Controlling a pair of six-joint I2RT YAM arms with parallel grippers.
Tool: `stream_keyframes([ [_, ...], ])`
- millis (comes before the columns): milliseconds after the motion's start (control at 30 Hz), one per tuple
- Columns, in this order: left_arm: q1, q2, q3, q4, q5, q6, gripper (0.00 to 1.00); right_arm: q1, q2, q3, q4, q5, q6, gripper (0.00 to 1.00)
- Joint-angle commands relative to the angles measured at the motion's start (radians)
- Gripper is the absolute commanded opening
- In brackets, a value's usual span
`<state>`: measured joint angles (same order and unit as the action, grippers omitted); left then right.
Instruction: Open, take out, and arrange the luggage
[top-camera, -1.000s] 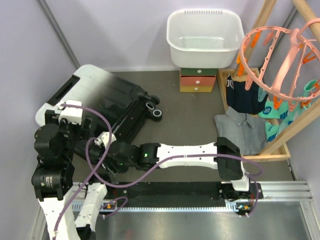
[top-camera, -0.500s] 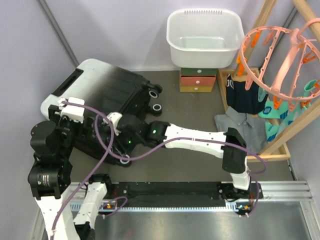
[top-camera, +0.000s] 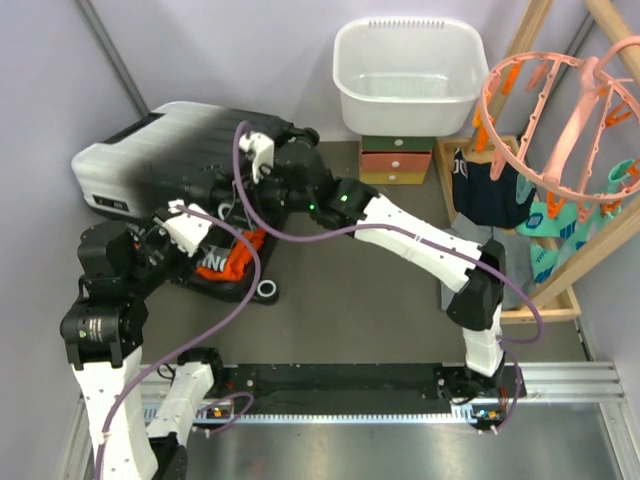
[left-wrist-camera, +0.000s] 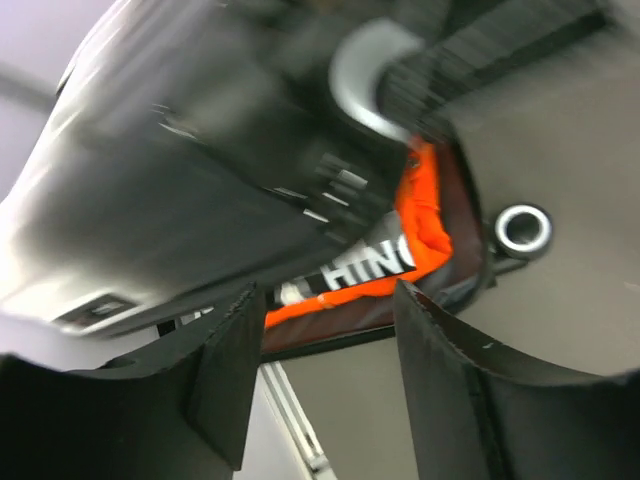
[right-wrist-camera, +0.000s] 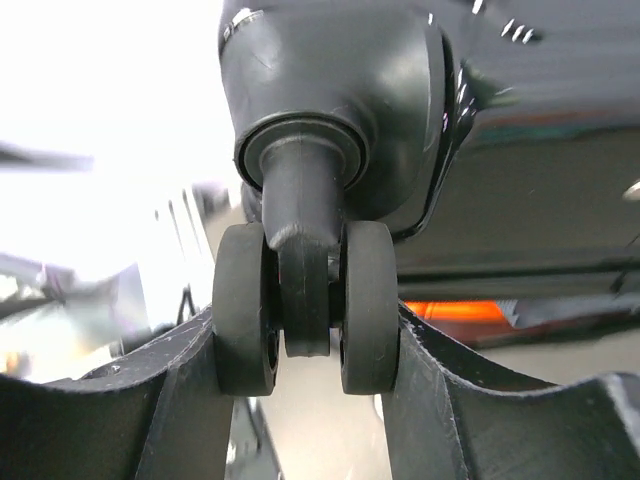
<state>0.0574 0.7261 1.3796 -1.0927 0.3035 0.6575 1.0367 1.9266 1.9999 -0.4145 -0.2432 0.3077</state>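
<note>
I have the suitcase (top-camera: 200, 150) at the far left of the desk (top-camera: 360, 320), and it is partly open. Its upper shell (top-camera: 140, 160) is tipped up and back over the lower shell (top-camera: 232, 292), which lies flat.

My right hand (right-wrist-camera: 305, 330) is closed on a twin wheel (right-wrist-camera: 245, 305) at the corner of the upper shell, one finger pressed against each outer face. I judge the wheel is the handle here: it juts out from a smooth ribbed shell that offers little else to pinch, and it sits far from the hinge, so it gives good leverage.

My left hand (left-wrist-camera: 322, 298) is about half open with nothing between its fingers. It hangs at the mouth of the gap and faces an orange garment (left-wrist-camera: 425, 215) with white lettering packed in the lower half. That puts it in place to reach in.

I reckon the opening step is under way and unpacking has not begun. If the wheel slips out, the shell could drop onto the left arm.
</note>
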Motion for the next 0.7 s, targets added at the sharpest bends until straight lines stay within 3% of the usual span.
stream_keyframes([
  [0, 0.002, 0.027, 0.093, -0.102, 0.189, 0.158, 0.62, -0.111, 0.014, 0.131, 0.258, 0.068, 0.045, 0.00],
  [67, 0.002, 0.013, 0.041, 0.021, 0.097, 0.146, 0.73, -0.133, 0.008, 0.123, 0.285, 0.064, 0.074, 0.00],
  [200, 0.002, -0.005, -0.073, 0.267, -0.092, 0.135, 0.81, -0.161, 0.020, 0.129, 0.325, 0.068, 0.065, 0.00],
  [233, 0.002, 0.002, -0.103, 0.296, -0.139, 0.177, 0.94, -0.168, 0.023, 0.134, 0.329, 0.068, 0.064, 0.00],
  [300, 0.002, 0.018, -0.141, 0.420, -0.194, 0.218, 0.97, -0.175, 0.035, 0.140, 0.341, 0.068, 0.068, 0.00],
  [467, 0.002, 0.013, -0.344, 0.706, -0.283, 0.500, 0.99, -0.185, 0.054, 0.155, 0.364, 0.064, 0.073, 0.00],
  [667, 0.002, 0.067, -0.458, 1.034, -0.279, 0.501, 0.99, -0.199, 0.068, 0.165, 0.376, 0.064, 0.087, 0.00],
])
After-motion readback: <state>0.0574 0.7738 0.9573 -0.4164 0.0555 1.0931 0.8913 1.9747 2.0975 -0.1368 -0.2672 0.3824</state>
